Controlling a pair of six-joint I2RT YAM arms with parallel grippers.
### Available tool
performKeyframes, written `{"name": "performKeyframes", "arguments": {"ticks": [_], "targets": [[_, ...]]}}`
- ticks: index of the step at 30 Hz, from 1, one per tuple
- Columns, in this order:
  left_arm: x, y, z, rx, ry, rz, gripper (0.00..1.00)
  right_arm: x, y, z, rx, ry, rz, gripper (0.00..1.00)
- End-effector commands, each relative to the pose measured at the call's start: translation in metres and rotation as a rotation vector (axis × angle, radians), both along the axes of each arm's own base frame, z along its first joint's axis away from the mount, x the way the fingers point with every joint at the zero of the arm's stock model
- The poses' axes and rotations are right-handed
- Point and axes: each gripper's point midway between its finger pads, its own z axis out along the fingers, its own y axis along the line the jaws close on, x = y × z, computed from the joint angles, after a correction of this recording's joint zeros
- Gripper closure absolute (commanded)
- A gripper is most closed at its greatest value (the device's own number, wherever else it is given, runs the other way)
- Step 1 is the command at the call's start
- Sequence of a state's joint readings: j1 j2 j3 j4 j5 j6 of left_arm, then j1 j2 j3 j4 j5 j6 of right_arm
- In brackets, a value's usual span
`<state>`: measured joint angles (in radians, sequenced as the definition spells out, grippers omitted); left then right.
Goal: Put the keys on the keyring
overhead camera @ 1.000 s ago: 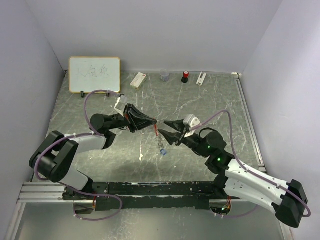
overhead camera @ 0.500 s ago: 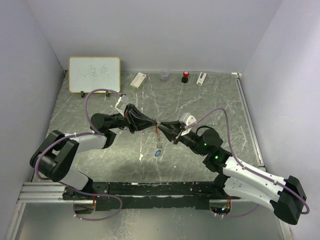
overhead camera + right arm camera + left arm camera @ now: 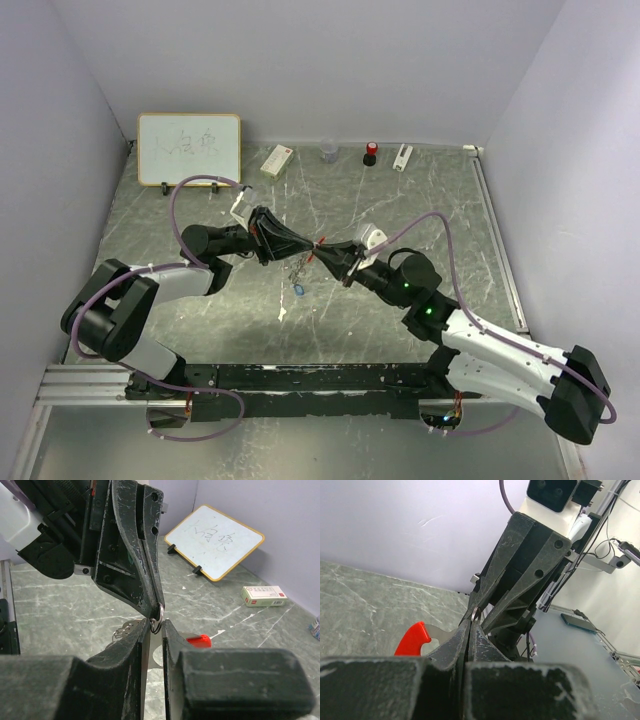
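The two grippers meet tip to tip above the middle of the table. My left gripper (image 3: 311, 247) (image 3: 471, 625) is shut on the keyring (image 3: 157, 621), pinching a thin grey ring (image 3: 476, 613) at its fingertips. My right gripper (image 3: 323, 251) (image 3: 156, 627) has its jaws drawn in narrowly on a lower loop of that ring, which fills the gap between them. The keyring's red fob (image 3: 413, 639) (image 3: 198, 640) hangs just below the tips. A short chain (image 3: 121, 629) trails down, and a blue-headed key (image 3: 301, 290) dangles at its end, over the table.
Along the back wall stand a whiteboard (image 3: 189, 149) (image 3: 215, 542), a small white box (image 3: 277, 160) (image 3: 263, 595), a clear cup (image 3: 329, 152), a red-capped black item (image 3: 370, 154) and a white item (image 3: 403, 156). Side walls enclose the marbled table (image 3: 440, 200).
My right gripper moved left to the left gripper's tips and narrowed its jaws around the ring. The chain with the blue key swung up and left. The left arm held still.
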<state>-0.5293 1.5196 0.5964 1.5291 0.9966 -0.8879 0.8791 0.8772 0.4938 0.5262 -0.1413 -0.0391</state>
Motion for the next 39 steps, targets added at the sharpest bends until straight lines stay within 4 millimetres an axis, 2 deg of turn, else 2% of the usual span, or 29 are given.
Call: {"name": "performKeyframes", "arguments": {"ticks": [1, 5, 12, 16, 19, 34, 39], "targets": [[-0.022, 0.009, 0.034, -0.123, -0.247, -0.038, 0.93, 0.002, 0.002, 0.031, 0.055, -0.068, -0.003, 0.87], [-0.022, 0.009, 0.031, -0.116, -0.236, -0.043, 0.93, 0.002, 0.001, 0.034, 0.065, -0.081, -0.004, 1.00], [-0.020, 0.009, 0.030, -0.115, -0.216, -0.040, 0.93, 0.000, -0.008, 0.046, 0.095, -0.099, -0.028, 1.00], [-0.015, 0.010, 0.038, -0.131, -0.198, -0.010, 0.60, 0.003, -0.017, 0.049, 0.104, -0.086, -0.077, 1.00], [-0.011, 0.011, 0.042, -0.123, -0.196, 0.026, 0.53, 0.003, -0.022, 0.049, 0.106, -0.085, -0.091, 1.00], [0.004, 0.020, 0.048, -0.054, -0.219, 0.209, 0.51, 0.004, -0.022, 0.045, 0.097, -0.072, -0.094, 1.00], [0.023, 0.024, 0.041, -0.014, -0.164, 0.331, 0.52, 0.006, -0.018, 0.041, 0.087, -0.060, -0.094, 1.00]]}}
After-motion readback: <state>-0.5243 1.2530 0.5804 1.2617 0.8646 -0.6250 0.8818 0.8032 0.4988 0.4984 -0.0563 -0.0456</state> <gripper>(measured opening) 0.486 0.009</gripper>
